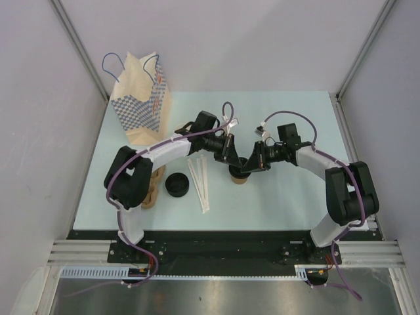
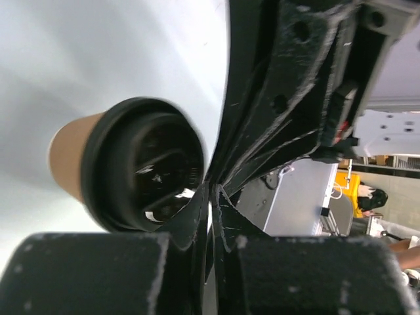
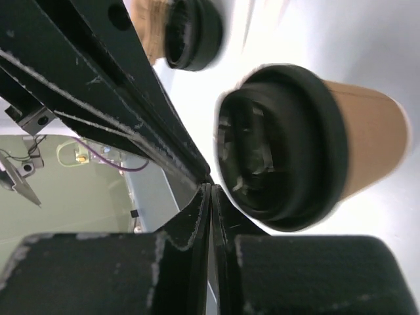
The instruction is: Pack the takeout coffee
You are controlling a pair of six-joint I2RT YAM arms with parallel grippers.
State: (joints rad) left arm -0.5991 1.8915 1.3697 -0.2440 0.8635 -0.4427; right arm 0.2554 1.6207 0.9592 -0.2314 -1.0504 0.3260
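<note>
Left arm (image 1: pixel 164 149) arcs up from its base, elbow raised, forearm reaching right toward the centre. Right arm (image 1: pixel 321 161) mirrors it, reaching left. Wrists face each other, tips angled down and nearly meeting. Left gripper (image 1: pixel 231 154): fingers (image 2: pixel 187 223) pressed together, thin slit only. Right gripper (image 1: pixel 252 161): fingers (image 3: pixel 187 223) likewise closed tight

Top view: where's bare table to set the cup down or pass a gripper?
Free: the near strip of table between the stirrers and the right arm, and the far-right corner. Crowded: the centre, left gripper and right gripper beside the takeout coffee; the left, with black lids, cup stack and paper bag.
</note>
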